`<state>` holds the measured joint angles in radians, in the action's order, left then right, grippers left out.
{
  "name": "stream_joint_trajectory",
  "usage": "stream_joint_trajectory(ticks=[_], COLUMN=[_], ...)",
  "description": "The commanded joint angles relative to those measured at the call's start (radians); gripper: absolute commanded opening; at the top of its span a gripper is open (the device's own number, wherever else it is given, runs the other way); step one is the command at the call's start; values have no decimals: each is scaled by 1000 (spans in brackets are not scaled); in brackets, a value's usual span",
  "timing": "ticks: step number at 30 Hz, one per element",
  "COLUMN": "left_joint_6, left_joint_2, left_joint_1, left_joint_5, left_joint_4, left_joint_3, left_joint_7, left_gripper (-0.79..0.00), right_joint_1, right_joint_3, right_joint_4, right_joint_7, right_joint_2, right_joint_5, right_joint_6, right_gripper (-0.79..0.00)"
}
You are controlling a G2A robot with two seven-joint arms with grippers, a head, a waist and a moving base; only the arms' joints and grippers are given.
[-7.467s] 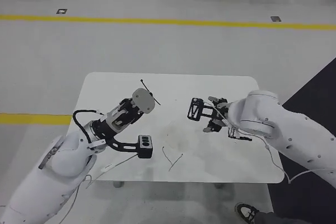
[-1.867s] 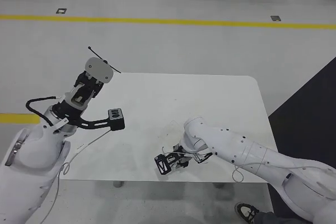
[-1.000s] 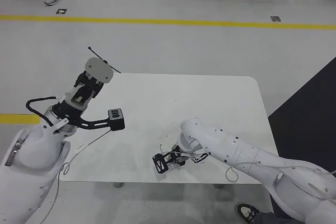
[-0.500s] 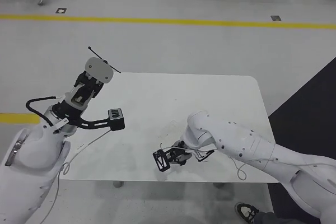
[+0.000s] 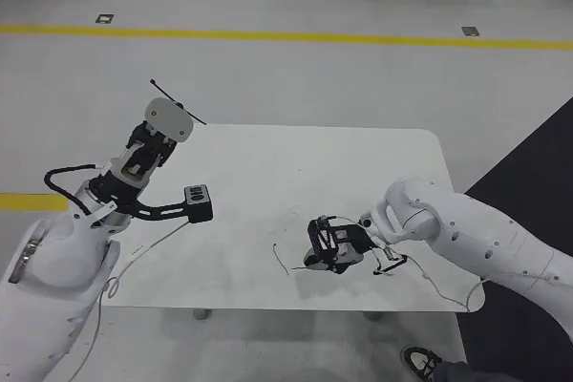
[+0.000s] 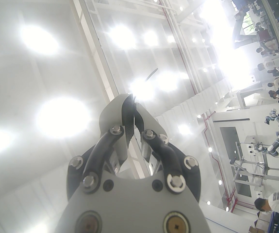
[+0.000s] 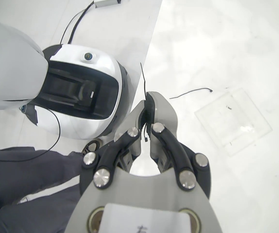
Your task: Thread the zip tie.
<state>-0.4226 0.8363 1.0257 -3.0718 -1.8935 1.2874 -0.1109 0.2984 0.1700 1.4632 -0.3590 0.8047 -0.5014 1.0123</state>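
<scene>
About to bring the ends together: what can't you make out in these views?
- Left wrist view: the left zip tie, held by the left gripper, fades into ceiling glare; its head cannot be told.
- Right wrist view: the right gripper covers the middle of the right zip tie.
- Top view: both heads too small to tell.

The table (image 5: 267,153) is viewed from above the arms, looking down. The left wrist camera, close behind the left gripper (image 6: 132,98), is turned up to the ceiling lights (image 6: 38,39) (away from the table). The right one is pointed past the right gripper (image 7: 146,96) at the table's robot-side edge, shared with the top view.
</scene>
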Motion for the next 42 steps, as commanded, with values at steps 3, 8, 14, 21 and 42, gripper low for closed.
stream_joint_trajectory(ticks=[3,8,14,21,42], left_joint_6=[0,0,0,0,0], left_joint_2=[0,0,0,0,0], left_joint_1=[0,0,0,0,0], left_joint_5=[0,0,0,0,0], left_joint_4=[0,0,0,0,0], left_joint_3=[0,0,0,0,0], left_joint_7=[0,0,0,0,0], left_gripper=[-785,-785,-785,-785,-785], right_joint_1=[31,38,38,99,225], right_joint_3=[0,0,0,39,144], right_joint_4=[-7,-2,-2,-56,-107], right_joint_7=[334,387,387,559,-200], right_joint_2=[-94,-105,-105,-108,-133], right_joint_5=[-159,-191,-191,19,1407], right_joint_6=[0,0,0,0,0], right_gripper=[-785,-785,-785,-785,-785])
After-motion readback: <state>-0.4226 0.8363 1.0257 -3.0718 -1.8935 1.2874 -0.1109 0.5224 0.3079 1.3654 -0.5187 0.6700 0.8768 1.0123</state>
